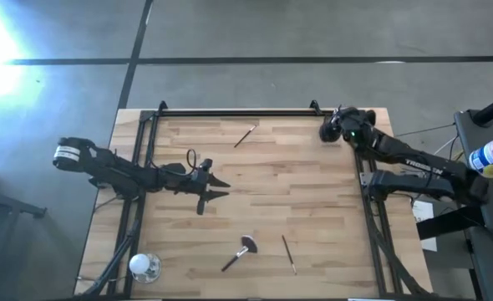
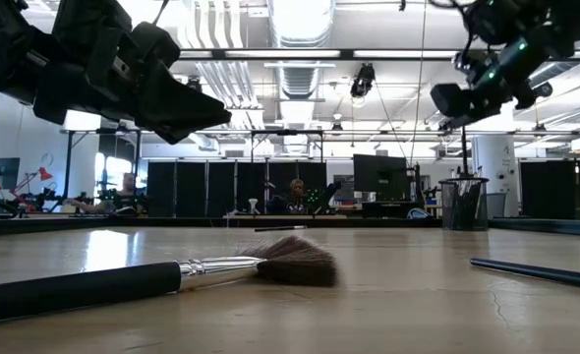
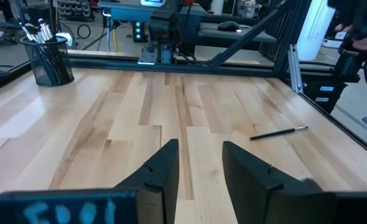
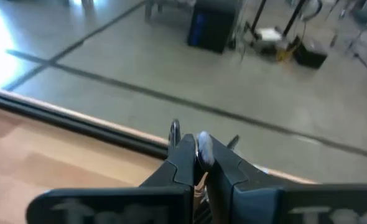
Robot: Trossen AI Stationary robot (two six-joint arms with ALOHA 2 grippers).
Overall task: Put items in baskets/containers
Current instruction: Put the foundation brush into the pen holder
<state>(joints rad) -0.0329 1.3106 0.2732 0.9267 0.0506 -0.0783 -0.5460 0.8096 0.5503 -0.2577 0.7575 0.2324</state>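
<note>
High view: I have the left gripper (image 1: 220, 187) over the surface (image 1: 313, 192) left of centre, jaws apart, nothing between them. The right gripper (image 1: 330, 128) sits at the far right corner. Three brushes lie loose: one thin brush (image 1: 245, 135) near the far edge, a fan brush (image 1: 239, 252) near the front with its wide head toward the far side, and a slim dark brush (image 1: 288, 253) just right of it. A clear glass object (image 1: 144, 266) rests at the front left corner.

Low view: fan brush (image 2: 152, 278) lies flat close to the lens, dark handle, silver ferrule, brown bristles spread wide. The dark brush (image 2: 541, 272) lies at right. A black mesh cup (image 2: 464, 204) stands at the far right edge. Both arms hang above the surface.

Left wrist view: left fingers (image 3: 165, 168) are open with bare wood between them. The cup (image 3: 47, 60) stands in a far corner with several brushes (image 3: 37, 30) upright in it, bristles up. One thin brush (image 3: 278, 132) lies flat, well apart from it.

Right wrist view: right gripper (image 4: 198, 163) has its jaws closed together at the table edge; a small pale rounded thing shows at the tips, and I cannot tell what it is.
</note>
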